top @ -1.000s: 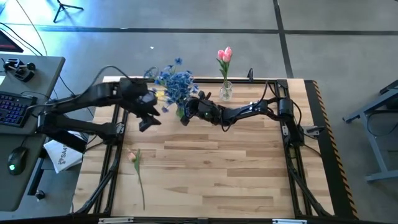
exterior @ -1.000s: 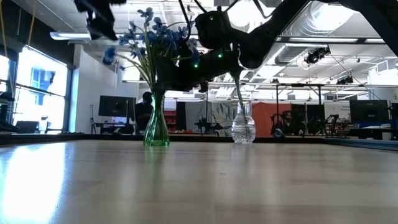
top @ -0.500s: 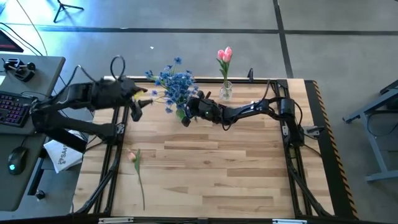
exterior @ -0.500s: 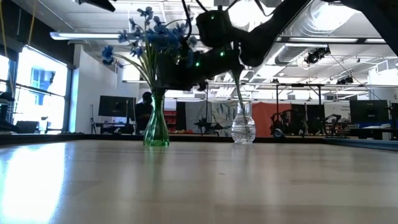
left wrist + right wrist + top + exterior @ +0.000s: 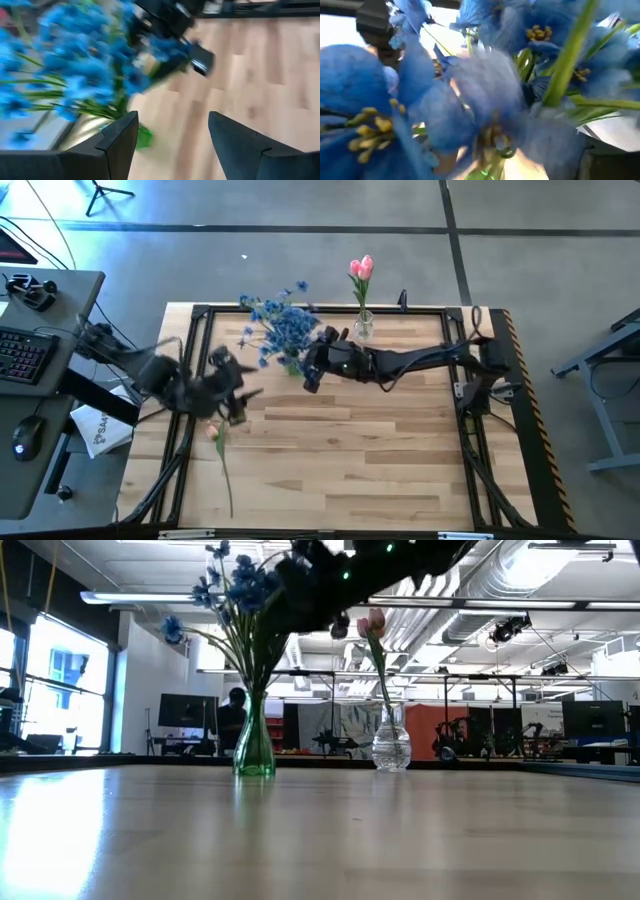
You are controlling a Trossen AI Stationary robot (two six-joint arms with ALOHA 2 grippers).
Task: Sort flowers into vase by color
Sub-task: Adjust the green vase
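Note:
A bunch of blue flowers (image 5: 283, 325) stands with its stems in a green vase (image 5: 253, 745) at the table's far side; it also fills the right wrist view (image 5: 470, 100). Pink tulips (image 5: 361, 270) stand in a clear vase (image 5: 391, 745) to its right. One pink flower (image 5: 214, 431) lies flat on the table at the near left, its stem pointing toward the near edge. My left gripper (image 5: 238, 388) is open and empty, just beyond that flower's bud. My right gripper (image 5: 312, 370) hovers beside the blue bunch, on its right.
A black frame (image 5: 190, 420) runs along the table's edges. A desk with a keyboard (image 5: 20, 355) and mouse stands off the table's left side. Bare wood (image 5: 380, 450) spreads over the near and right parts of the table.
My left gripper has swung from beside the blue bunch toward the table's near left, toward the pink flower lying there. My right arm has risen and drawn a little to the right of the blue bunch. The blue blossoms have shifted slightly.

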